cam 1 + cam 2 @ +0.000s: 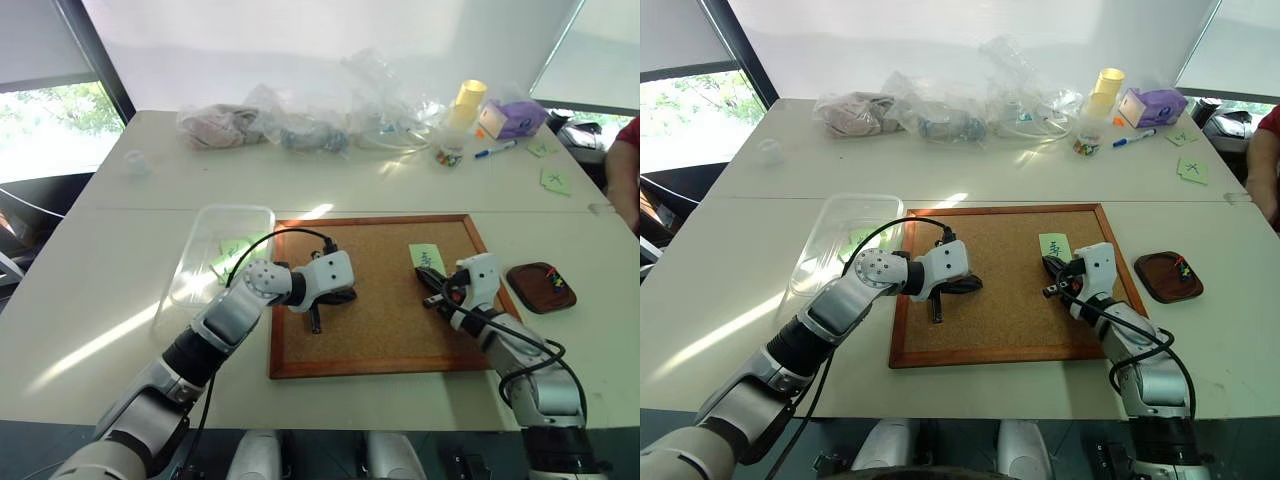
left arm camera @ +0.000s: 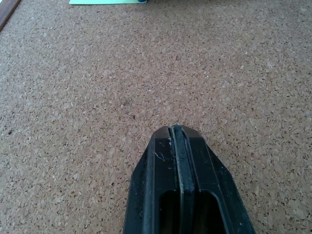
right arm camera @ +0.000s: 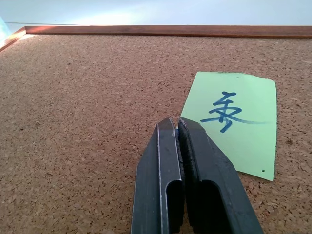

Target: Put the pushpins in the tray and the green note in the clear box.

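Right wrist view is showing the right gripper [image 3: 176,124] closing fully, pinching nothing visible, its tips touching the note's [image 3: 234,124] near corner, while the shut left gripper [image 1: 316,322] is hanging well apart.

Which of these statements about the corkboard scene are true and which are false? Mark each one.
1. The green note lies on the corkboard. True.
2. The right gripper is wide open. False: its fingers are shut together.
3. The tray sits on the table to the right of the corkboard. True.
4. The left gripper holds the green note. False: it is shut on nothing, over bare cork.
5. The clear box rests on the corkboard. False: it stands on the table beside it.
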Controlling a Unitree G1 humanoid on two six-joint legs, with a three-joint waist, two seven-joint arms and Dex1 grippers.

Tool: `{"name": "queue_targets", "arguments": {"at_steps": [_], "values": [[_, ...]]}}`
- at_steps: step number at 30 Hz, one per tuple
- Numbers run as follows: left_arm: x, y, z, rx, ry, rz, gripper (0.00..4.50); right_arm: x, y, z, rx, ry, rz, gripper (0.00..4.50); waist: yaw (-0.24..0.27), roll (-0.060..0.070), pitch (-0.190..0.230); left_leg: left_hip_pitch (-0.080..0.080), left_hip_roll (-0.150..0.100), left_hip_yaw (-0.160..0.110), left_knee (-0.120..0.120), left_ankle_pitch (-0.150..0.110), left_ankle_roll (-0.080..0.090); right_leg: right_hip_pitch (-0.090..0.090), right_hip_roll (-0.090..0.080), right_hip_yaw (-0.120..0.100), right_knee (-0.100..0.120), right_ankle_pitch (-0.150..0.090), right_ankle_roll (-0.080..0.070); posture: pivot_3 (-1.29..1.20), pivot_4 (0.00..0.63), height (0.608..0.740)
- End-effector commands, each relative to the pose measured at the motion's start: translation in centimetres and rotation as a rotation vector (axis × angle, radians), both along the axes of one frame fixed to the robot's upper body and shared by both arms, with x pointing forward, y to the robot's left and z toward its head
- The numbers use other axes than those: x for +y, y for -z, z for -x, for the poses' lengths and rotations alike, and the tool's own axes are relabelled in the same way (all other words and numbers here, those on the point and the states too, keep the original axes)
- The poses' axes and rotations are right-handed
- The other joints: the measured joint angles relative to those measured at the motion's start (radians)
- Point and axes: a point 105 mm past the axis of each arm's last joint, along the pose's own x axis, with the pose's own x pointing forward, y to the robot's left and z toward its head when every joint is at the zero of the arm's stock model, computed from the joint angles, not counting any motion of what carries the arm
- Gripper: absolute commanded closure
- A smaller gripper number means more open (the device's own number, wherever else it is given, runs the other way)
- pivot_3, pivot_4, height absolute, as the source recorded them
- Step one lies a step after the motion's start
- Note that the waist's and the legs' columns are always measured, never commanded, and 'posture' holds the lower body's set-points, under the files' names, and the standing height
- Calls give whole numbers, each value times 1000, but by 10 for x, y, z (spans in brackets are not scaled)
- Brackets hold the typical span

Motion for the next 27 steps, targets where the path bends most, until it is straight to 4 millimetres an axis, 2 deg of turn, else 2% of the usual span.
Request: {"name": "queue_targets", "arguments": {"at_steps": [1,5,17,20,23,25,27], "values": [[40,50,-3,122,-131,-193,4500,-16,-36,-3,-151,67,6,4441,0,0,0,0,0,0,0,0,0,0,0,0,0,0,0,0,150,740],[43,54,0,132,-128,-207,4500,-17,-44,-2,-183,68,3,4441,-1,1,0,0,0,0,0,0,0,0,0,0,0,0,0,0,150,740],[42,55,1,136,-129,-201,4500,-18,-53,-1,-210,69,3,4441,-5,0,-1,1,0,0,-1,0,0,0,0,0,0,0,0,0,150,740],[24,35,-1,160,-123,-33,4500,-17,-52,1,-208,62,6,4441,-5,0,0,1,0,0,-1,0,0,0,0,0,0,0,0,0,150,740],[-1,-7,4,281,-112,273,4500,-16,-52,2,-208,57,11,4441,0,1,1,0,0,0,-1,1,2,-1,0,0,0,0,0,0,150,740],[-9,-30,6,388,-135,433,3789,-15,-54,3,-212,53,18,4500,4,3,2,-4,0,0,-1,1,2,-4,-1,0,0,0,0,0,150,740],[-14,-51,8,495,-137,576,2998,-15,-58,5,-222,48,30,4500,5,3,3,-15,-1,0,2,2,2,-15,0,-1,1,0,0,0,150,740]]}}
